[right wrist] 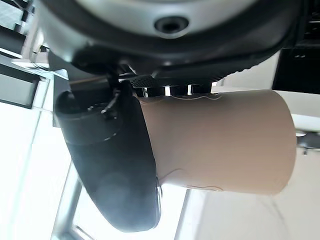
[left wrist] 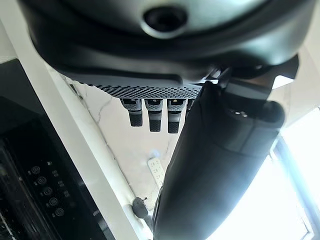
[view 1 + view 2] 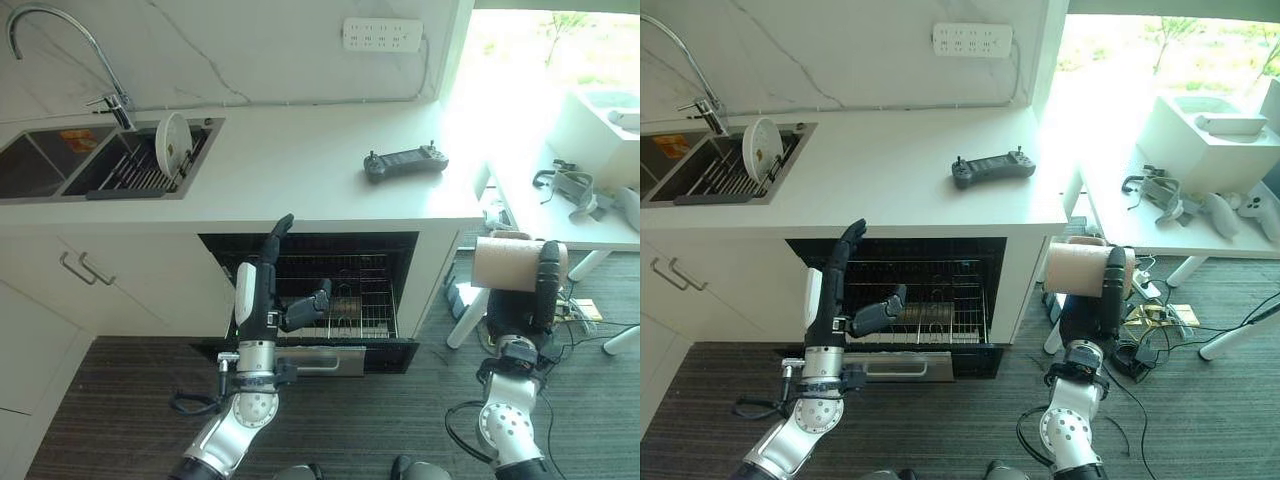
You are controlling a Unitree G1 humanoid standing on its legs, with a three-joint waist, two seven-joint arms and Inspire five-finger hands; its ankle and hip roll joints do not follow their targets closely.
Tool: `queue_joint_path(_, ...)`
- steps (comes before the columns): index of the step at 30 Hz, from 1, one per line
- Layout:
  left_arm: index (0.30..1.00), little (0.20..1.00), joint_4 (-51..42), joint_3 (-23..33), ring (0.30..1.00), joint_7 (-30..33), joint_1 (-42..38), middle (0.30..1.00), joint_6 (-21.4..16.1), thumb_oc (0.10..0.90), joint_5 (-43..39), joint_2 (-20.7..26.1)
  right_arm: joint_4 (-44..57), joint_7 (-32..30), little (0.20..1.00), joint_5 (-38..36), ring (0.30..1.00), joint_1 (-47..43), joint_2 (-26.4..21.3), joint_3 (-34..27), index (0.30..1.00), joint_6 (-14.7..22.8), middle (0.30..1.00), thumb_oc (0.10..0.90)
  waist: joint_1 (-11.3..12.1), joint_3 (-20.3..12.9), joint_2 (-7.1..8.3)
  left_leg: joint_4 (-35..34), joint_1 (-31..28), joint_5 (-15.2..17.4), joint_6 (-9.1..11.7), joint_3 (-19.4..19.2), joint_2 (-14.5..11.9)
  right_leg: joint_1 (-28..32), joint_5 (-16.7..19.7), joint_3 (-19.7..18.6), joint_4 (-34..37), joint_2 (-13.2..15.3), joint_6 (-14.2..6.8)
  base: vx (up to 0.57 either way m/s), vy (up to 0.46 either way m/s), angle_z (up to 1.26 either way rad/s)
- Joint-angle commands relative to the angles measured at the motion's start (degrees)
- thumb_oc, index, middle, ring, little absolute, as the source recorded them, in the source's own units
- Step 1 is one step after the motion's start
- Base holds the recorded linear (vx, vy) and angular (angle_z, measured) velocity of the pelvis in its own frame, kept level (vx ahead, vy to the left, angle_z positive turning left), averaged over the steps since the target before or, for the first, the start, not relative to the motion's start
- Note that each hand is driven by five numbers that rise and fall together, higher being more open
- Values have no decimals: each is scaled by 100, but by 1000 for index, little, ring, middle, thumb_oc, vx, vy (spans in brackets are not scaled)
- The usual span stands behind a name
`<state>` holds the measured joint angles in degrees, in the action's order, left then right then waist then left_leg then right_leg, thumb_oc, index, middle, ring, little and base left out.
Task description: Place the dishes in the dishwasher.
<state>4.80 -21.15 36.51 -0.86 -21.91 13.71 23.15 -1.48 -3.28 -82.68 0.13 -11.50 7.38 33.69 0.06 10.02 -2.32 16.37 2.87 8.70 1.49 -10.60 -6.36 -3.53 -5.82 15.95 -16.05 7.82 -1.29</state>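
Left eye view | lower right: beige cup (image 3: 506, 263) is being gripped sideways by the right hand (image 3: 546, 283), thumb curled over it | lower centre: left hand (image 3: 262, 290) is being held spread before the open dishwasher (image 3: 310, 295) | upper left: white plate (image 3: 171, 143) is being kept upright in the sink rack (image 3: 140, 165)

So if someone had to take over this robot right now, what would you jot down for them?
Right hand: shut on a beige cup, held on its side, off to the right of the counter.
Left hand: open, holding nothing, raised in front of the open dishwasher.
Dishwasher rack is pulled out; I can't tell what it holds.
A white plate stands in the sink rack.
Done: cup picked up.
Left: set the cup in the dishwasher rack, then fetch the plate.
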Motion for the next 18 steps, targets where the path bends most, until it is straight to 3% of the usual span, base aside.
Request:
queue_joint_path(1,900,900,-656,300,900,-344,-241,900,-292,800,41,407,340,375,300,858,300,-363,-78,-69,300,-235,300,400,-31,-232,91,82,-81,630,-86,-47,-102,417,-914,-92,-113,287,-374,-10,33,1)
queue_joint_path(6,900,900,-341,300,900,-1258,-155,900,-214,800,129,666,-97,474,300,1156,300,-238,-159,-2,300,-614,300,400,-40,-234,48,82,-56,605,-58,-54,-102,396,-918,-63,-113,307,-392,13,39,2)
queue_joint_path(11,900,900,232,280,900,-1740,-99,900,-492,800,383,971,-658,411,300,1831,300,-392,-371,68,300,-1053,300,400,67,-221,-22,82,25,558,-10,-3,-82,355,-913,-5,-113,368,-417,50,64,1)
queue_joint_path(15,900,900,523,244,900,-1952,-10,900,-629,800,546,1138,-921,340,300,2068,300,-637,-618,38,300,-1250,300,400,181,-142,-62,82,166,523,28,48,-65,248,-884,57,-113,435,-454,22,65,8)
queue_joint_path(18,900,900,743,76,900,-1755,-154,900,-703,800,880,1266,-1134,254,300,2155,300,-1027,-906,32,300,-1359,300,400,266,-11,-111,82,374,466,46,105,-39,73,-833,75,-113,482,-473,-72,73,13)
